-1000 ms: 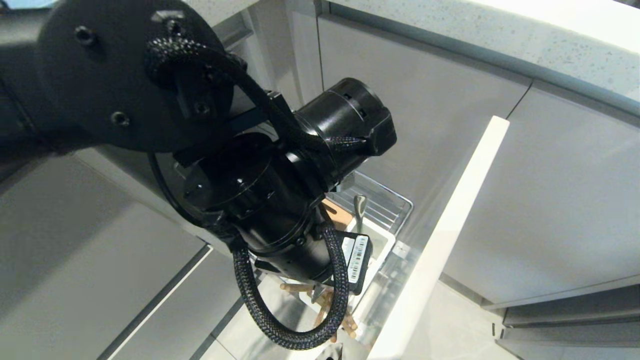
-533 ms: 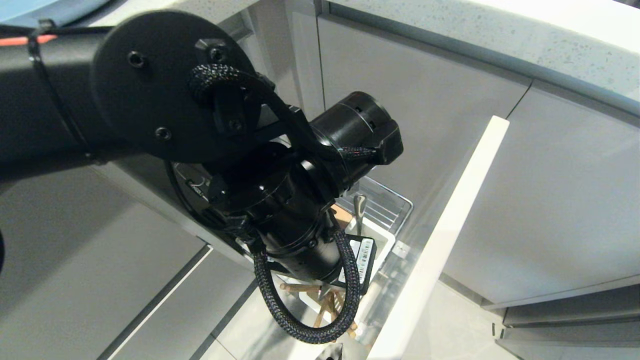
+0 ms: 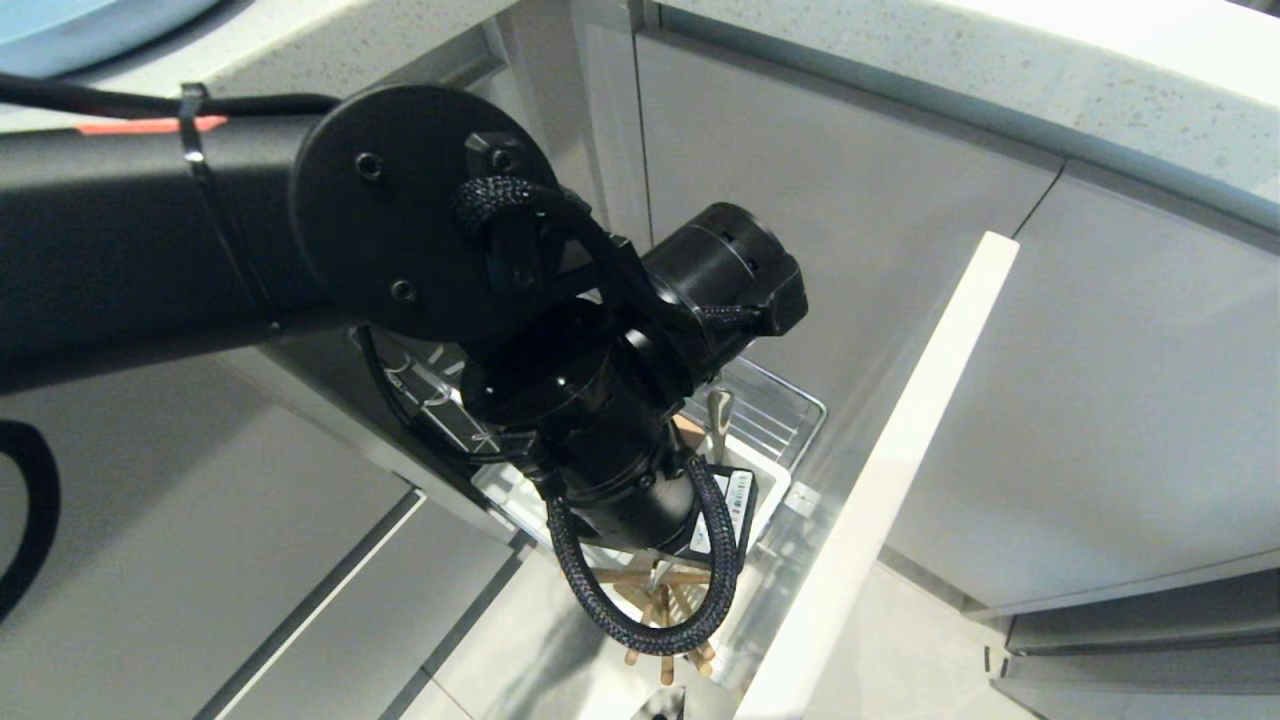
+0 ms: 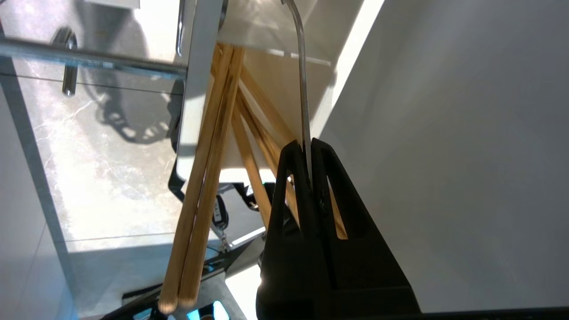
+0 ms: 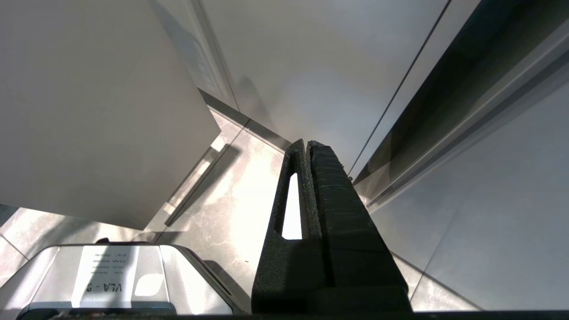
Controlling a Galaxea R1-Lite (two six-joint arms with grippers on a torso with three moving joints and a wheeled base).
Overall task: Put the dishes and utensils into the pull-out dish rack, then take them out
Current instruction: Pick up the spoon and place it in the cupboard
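Observation:
My left gripper [image 4: 309, 144] is shut on the thin handle of the silver spoon-like utensil [image 4: 302, 89], which runs from the fingertips into the white caddy [image 4: 200, 66]. Several wooden chopsticks [image 4: 209, 169] lean out of the same caddy beside the fingers. In the head view the left wrist hangs over the pull-out dish rack [image 3: 790, 400] and hides the gripper. Only the chopsticks' ends [image 3: 665, 640] show below it. An edge of the light-blue plate [image 3: 70, 25] shows on the counter at upper left. The bowl is out of view. My right gripper [image 5: 306, 143] is shut on nothing, parked over the floor.
The rack's pale front panel [image 3: 920, 420] stands pulled out on the right of the basket. Another silver handle end [image 3: 718, 410] stands up in the caddy [image 3: 775, 480]. Grey cabinet fronts close in both sides, and the counter edge [image 3: 1000, 80] runs above.
The left arm has swung right and down in the head view, bringing the wrist lower over the caddy. The rack and the standing handle have not moved.

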